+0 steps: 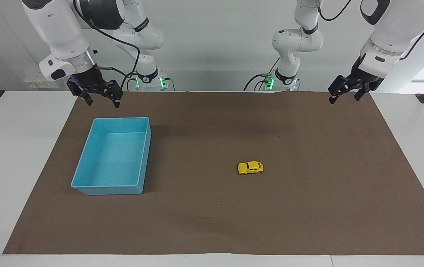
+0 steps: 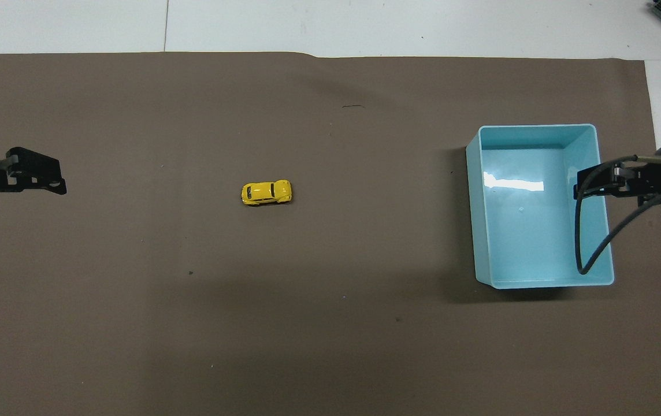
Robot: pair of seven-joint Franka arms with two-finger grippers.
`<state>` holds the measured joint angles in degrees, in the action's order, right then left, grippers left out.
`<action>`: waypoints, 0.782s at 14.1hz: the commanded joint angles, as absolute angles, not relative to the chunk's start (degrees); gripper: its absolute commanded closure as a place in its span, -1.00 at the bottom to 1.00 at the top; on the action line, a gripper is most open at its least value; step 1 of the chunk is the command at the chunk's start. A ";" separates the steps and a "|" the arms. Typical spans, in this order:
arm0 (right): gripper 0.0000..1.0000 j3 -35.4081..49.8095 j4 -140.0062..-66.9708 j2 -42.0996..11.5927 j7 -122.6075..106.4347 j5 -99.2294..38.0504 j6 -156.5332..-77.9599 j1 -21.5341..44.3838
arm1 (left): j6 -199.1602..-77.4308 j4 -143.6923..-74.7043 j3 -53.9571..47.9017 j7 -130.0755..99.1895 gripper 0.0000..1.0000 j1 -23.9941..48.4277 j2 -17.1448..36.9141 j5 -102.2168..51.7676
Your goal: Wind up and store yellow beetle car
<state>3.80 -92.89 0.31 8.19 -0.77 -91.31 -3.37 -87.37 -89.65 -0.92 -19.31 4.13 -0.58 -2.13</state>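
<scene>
My left end effector hangs in the air over the side of the brown paper mat at my left arm's end of the tabletop, its two black fingers spread wide with nothing between them. My right end effector hangs high over the outer side of the light blue rectangular plastic tray; its fingers also stand fully apart and hold nothing. A black cable loops down from my right wrist. The tiny bright yellow beetle car, a rounded toy with dark windows and small black wheels, rests on its wheels on the bare mat, roughly midway across the tabletop and somewhat toward my left arm's end. It lies lengthwise across the mat; which end is its nose I cannot say with confidence at this range. It is well apart from both end effectors and well apart from the tray, which sits toward my right arm's end. The tray's glossy floor shows only a streak of reflected light.
</scene>
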 commanded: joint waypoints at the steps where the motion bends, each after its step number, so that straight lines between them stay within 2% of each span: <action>1: -1.00 3.87 -93.87 1.32 6.77 -1.58 -91.32 -3.87 | -87.98 -91.93 -1.23 -24.42 -1.00 4.13 -1.85 -1.93; 11: -1.00 3.87 -93.87 1.32 6.77 -1.58 -91.32 -3.87 | -88.15 -91.93 -1.14 -28.83 -1.00 4.13 -1.85 -1.93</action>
